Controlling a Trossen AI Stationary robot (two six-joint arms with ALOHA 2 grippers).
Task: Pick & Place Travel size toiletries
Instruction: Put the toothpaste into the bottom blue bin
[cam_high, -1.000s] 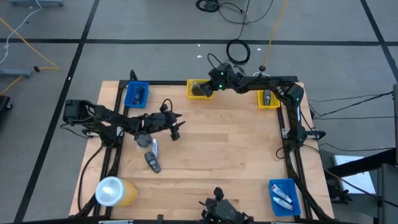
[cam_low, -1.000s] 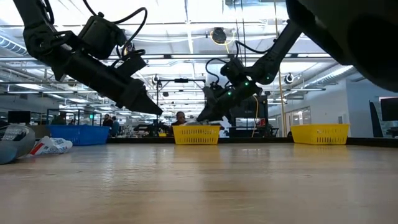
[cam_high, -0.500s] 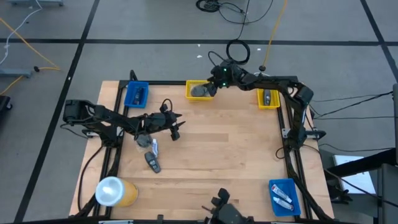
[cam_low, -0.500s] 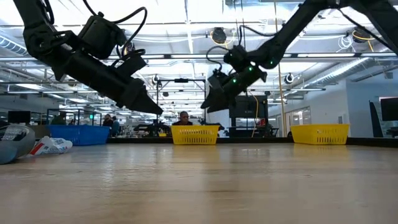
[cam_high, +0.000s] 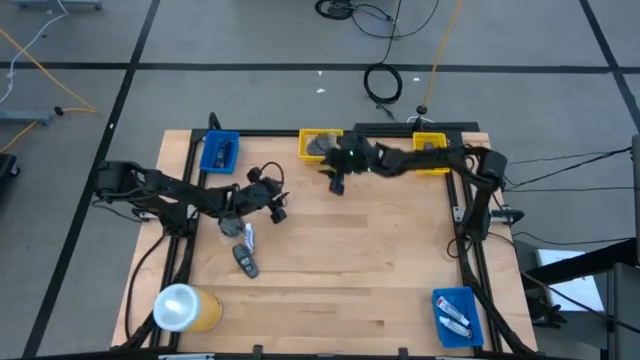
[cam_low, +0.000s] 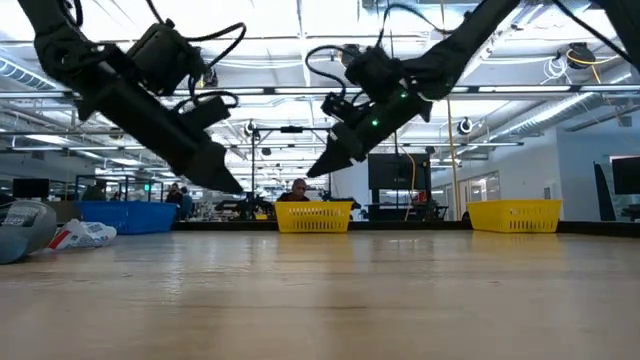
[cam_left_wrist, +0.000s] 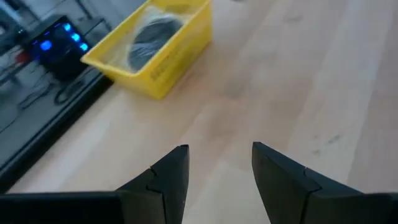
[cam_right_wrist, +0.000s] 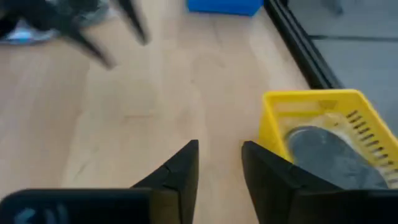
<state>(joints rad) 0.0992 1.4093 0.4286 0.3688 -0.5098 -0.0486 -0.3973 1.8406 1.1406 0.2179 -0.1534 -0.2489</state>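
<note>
The travel size toiletries still to be moved lay in a small cluster on the left part of the table, a white tube and a black oblong piece just below my left gripper; from above, my right gripper hung just in front of the yellow bin at the far edge, where a grey disc already sat; a second yellow bin, two blue bins and a large yellow roll stood at the margins.

In the low view both arms were raised clear of the wood, the left gripper pointing down and the right gripper above the middle bin; the two tips looked near each other (my main worry), so a careless swing toward the cluster could have knocked one arm against the other.

My left wrist view showed my fingers parted with nothing between them, facing the bin and its disc; the cluster was out of its sight, so a blind descent might have missed or scattered the pieces.

My right wrist view showed my fingers parted a little, also empty, beside the disc; a low pass could have clipped that bin's rim and tipped it.
</note>
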